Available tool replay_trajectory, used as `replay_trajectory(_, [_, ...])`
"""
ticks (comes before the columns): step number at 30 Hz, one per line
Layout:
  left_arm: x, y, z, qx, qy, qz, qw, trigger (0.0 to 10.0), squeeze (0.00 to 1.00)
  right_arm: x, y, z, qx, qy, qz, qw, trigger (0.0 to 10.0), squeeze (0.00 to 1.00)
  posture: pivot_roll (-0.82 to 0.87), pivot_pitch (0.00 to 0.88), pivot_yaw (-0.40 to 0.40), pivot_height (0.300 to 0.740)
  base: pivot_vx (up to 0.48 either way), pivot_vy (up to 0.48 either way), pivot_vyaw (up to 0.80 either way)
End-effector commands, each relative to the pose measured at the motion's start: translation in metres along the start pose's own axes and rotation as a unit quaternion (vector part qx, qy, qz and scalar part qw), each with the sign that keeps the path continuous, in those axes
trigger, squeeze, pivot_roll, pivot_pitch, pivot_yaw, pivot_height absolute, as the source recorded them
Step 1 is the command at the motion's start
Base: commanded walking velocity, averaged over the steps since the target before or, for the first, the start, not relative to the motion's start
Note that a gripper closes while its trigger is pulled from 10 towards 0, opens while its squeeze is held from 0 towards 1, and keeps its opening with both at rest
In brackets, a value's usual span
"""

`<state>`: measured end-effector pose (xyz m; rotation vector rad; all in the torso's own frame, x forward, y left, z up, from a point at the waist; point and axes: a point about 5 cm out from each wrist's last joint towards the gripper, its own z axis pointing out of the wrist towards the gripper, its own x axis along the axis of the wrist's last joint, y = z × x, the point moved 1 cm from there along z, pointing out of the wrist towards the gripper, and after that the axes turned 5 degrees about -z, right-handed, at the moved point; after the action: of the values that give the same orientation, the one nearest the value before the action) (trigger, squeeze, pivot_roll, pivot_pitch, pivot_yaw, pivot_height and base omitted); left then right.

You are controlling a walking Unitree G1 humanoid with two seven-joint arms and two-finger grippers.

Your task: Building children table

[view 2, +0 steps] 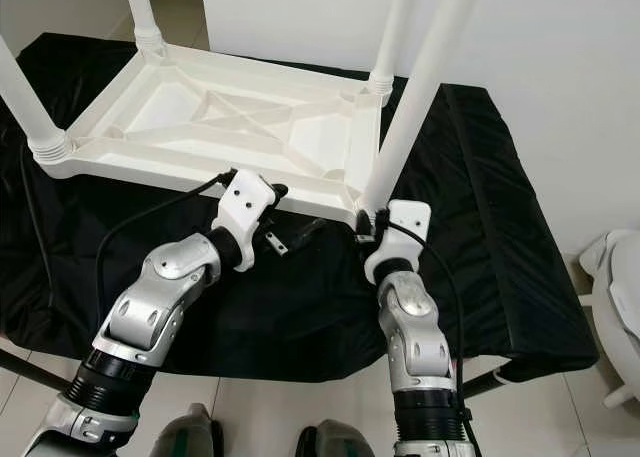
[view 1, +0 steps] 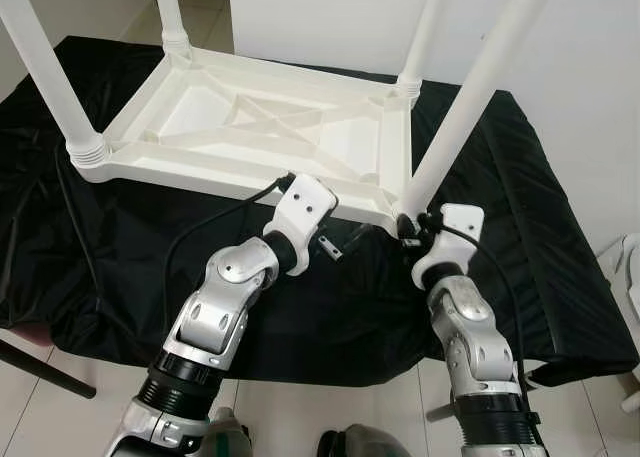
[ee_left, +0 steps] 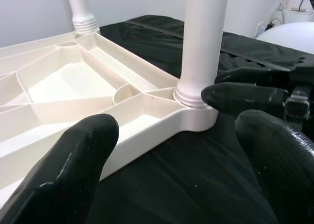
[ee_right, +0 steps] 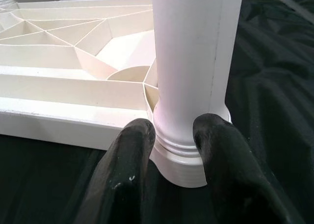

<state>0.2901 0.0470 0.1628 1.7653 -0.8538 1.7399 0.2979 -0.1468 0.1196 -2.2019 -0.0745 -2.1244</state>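
A white plastic children's table lies upside down on a black cloth, with all its legs standing up. My right gripper is at the near right corner. Its two black fingers are open in front of the base of the near right leg, just above the threaded collar. My left gripper hovers open just in front of the table's near edge, to the left of that leg, its fingers spread wide with nothing between them.
The black cloth covers the whole low work surface, with its front edge close to my body. A white wall rises behind. A white rounded object stands on the floor at right, and a dark bar runs at lower left.
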Motion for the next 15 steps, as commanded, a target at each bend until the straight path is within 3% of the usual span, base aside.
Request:
replay_trajectory(1, [-0.001, -0.006, 0.002, 0.049, -0.007, 0.004, 0.999, 10.0, 0.0, 0.0, 0.002, 0.006, 0.013, -0.004, 0.005, 1.0, 10.0, 0.0, 0.0, 0.0, -0.069, 0.74, 0.0, 0.0, 0.0])
replay_trajectory(4, [0.0, -0.007, 0.004, 0.049, -0.007, 0.005, 0.999, 10.0, 0.0, 0.001, 0.006, 0.012, 0.01, -0.005, 0.008, 1.0, 10.0, 0.0, 0.0, 0.0, -0.07, 0.74, 0.0, 0.0, 0.0])
replay_trajectory(15, [0.003, -0.027, 0.014, 0.107, -0.024, 0.036, 0.993, 10.0, 0.0, 0.018, 0.045, 0.036, -0.046, 0.017, -0.005, 0.999, 10.0, 0.0, 0.01, 0.0, -0.074, 0.74, 0.0, 0.0, 0.0])
